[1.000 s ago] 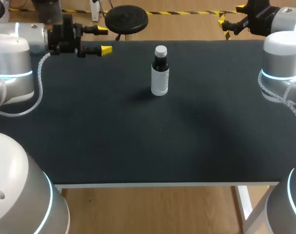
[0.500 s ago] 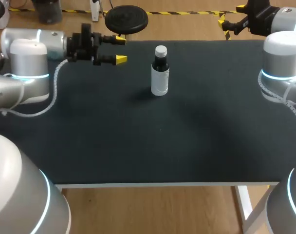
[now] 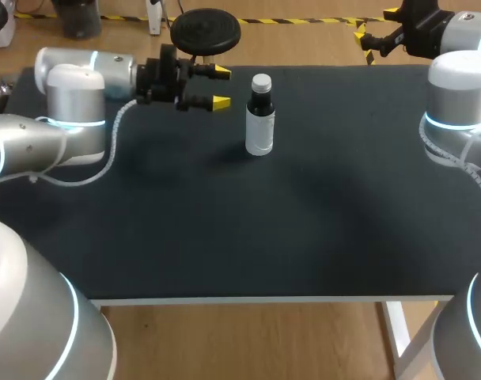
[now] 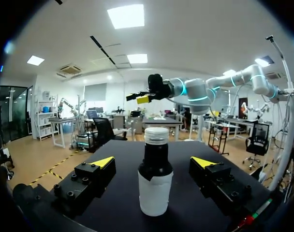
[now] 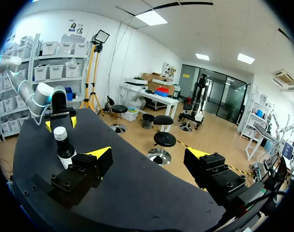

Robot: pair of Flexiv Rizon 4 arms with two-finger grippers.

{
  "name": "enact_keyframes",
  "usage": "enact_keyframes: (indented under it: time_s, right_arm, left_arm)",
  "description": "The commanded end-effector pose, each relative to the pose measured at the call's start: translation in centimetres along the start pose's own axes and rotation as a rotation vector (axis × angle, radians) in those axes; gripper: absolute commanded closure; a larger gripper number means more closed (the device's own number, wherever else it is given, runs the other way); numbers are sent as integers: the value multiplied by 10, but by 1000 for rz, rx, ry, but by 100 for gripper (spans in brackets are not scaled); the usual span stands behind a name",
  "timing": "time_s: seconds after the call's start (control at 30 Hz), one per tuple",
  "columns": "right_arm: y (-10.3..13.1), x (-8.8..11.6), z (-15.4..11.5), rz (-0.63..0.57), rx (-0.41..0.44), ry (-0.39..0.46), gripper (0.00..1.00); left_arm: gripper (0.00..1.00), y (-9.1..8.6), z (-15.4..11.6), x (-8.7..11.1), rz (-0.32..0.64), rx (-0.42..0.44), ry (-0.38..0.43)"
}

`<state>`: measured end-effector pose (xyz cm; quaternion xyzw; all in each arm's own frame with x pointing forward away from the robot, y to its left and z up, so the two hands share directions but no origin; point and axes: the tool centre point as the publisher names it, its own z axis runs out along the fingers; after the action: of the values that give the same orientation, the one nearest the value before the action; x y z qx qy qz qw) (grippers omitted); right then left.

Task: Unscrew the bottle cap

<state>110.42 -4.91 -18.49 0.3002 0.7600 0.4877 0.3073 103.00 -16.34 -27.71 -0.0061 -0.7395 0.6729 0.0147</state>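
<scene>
My left pincer [image 3: 217,87] is wide open near the small dark white-capped bottle [image 3: 259,119] standing on the black table [image 3: 225,222]. My right pincer [image 5: 149,154], far off, is open too.

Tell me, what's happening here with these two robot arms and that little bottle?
A small bottle stands upright on the black table, with its white cap on. The left hand is open and points at the bottle from the side, close but not touching it. The right hand is open too, off at the table's far edge, away from the bottle. Nothing is gripped or unscrewed yet.
</scene>
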Motion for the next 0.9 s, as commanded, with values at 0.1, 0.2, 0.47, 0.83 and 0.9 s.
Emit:
enact_keyframes:
  time_s: [0.1,0.2,0.47,0.83,0.9]
  right_arm:
    - [0,-1,0,0,0,1,0]
    - [0,-1,0,0,0,1,0]
    - [0,-1,0,0,0,1,0]
    - [0,-1,0,0,0,1,0]
    - [0,-1,0,0,0,1,0]
  left_arm:
    - [0,4,14,-3,-1,5,29]
    - [0,4,18,-2,0,8,36]
    - [0,5,28,1,-5,18,57]
    - [0,2,51,5,-1,6,87]
    - [0,2,54,6,0,4,93]
